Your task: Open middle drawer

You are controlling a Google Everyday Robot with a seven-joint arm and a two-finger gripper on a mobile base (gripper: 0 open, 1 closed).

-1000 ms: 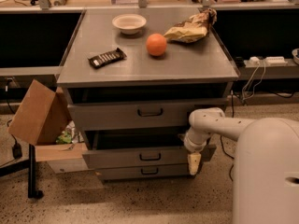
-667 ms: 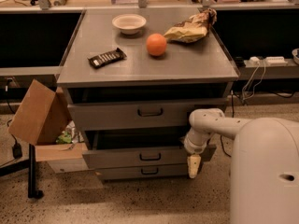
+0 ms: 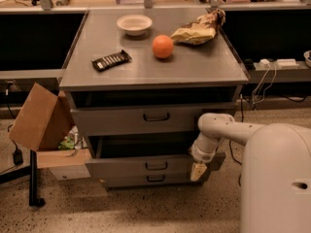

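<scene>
The middle drawer (image 3: 121, 168) is a wide grey front with a small dark loop handle (image 3: 156, 166) at its centre. It stands pulled out a little, with a dark gap above it. My gripper (image 3: 198, 171) hangs pointing down in front of the right end of this drawer's front, right of the handle and apart from it. The white arm (image 3: 218, 127) reaches in from the right. The taller top drawer (image 3: 112, 120) also stands slightly out. The slim bottom drawer (image 3: 126, 180) sits below the middle one.
On the cabinet top (image 3: 194, 72) lie a white bowl (image 3: 134, 24), an orange (image 3: 163, 46), a dark snack bar (image 3: 111, 60) and a crumpled bag (image 3: 198, 29). An open cardboard box (image 3: 39, 118) stands left of the cabinet. My white base (image 3: 277, 178) fills the lower right.
</scene>
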